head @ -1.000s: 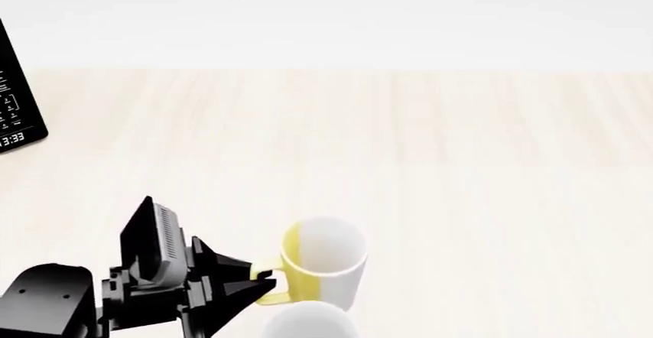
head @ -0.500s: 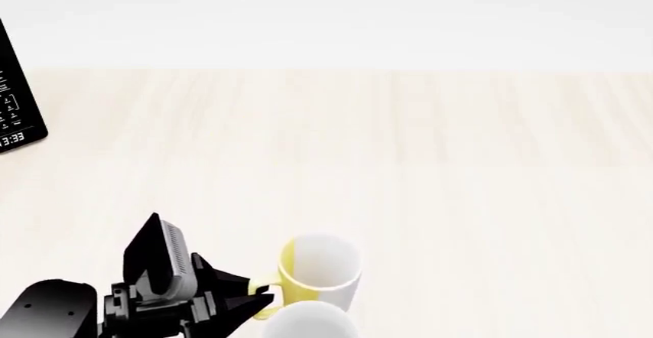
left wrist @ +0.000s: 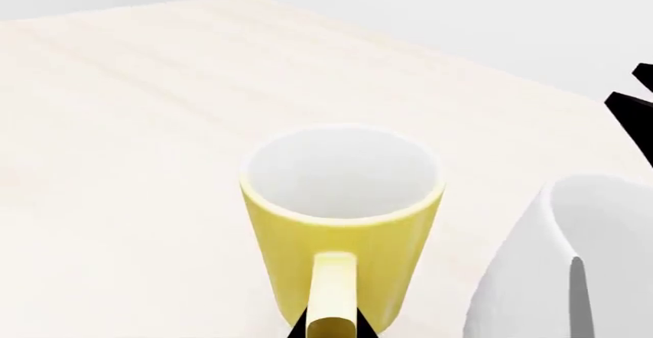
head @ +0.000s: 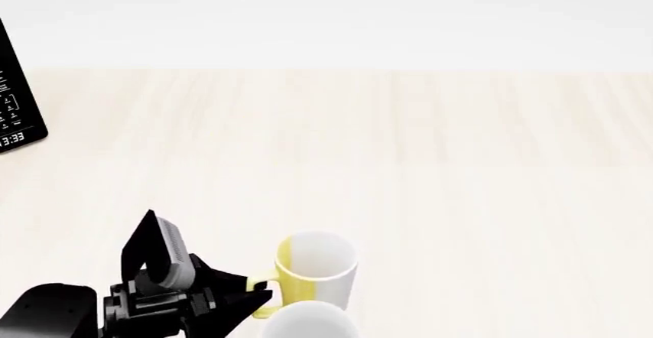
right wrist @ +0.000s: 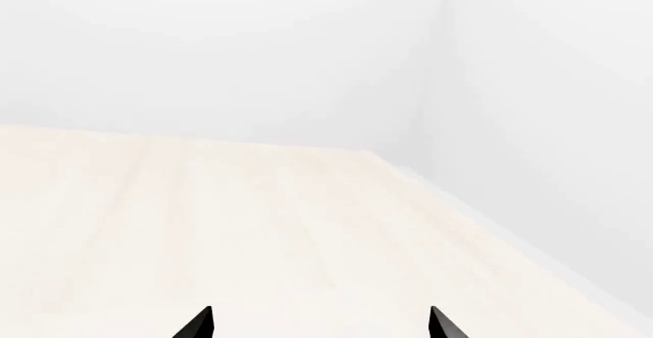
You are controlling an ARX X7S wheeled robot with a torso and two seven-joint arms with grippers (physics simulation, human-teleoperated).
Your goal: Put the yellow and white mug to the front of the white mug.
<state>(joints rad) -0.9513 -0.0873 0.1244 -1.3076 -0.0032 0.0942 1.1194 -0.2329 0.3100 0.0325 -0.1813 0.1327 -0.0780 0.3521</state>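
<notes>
Left black gripper (head: pixel 260 298) clamps the yellow handle of the small yellow and white mug (head: pixel 314 269); larger plain white mug (head: pixel 309 321) just beside. Right gripper (right wrist: pixel 320 324) spread, holding nothing.

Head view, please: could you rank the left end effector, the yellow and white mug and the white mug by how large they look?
1. Left end effector with its black arm.
2. Yellow and white mug.
3. White mug: cut off by the frame edge, so its rank is unsure.

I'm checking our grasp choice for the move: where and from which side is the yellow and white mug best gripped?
By its yellow handle, probably. The yellow and white mug stands upright with the handle pointing toward the left gripper, whose fingertips already sit on either side of it. Come from that left side: the white mug crowds the near side.
</notes>
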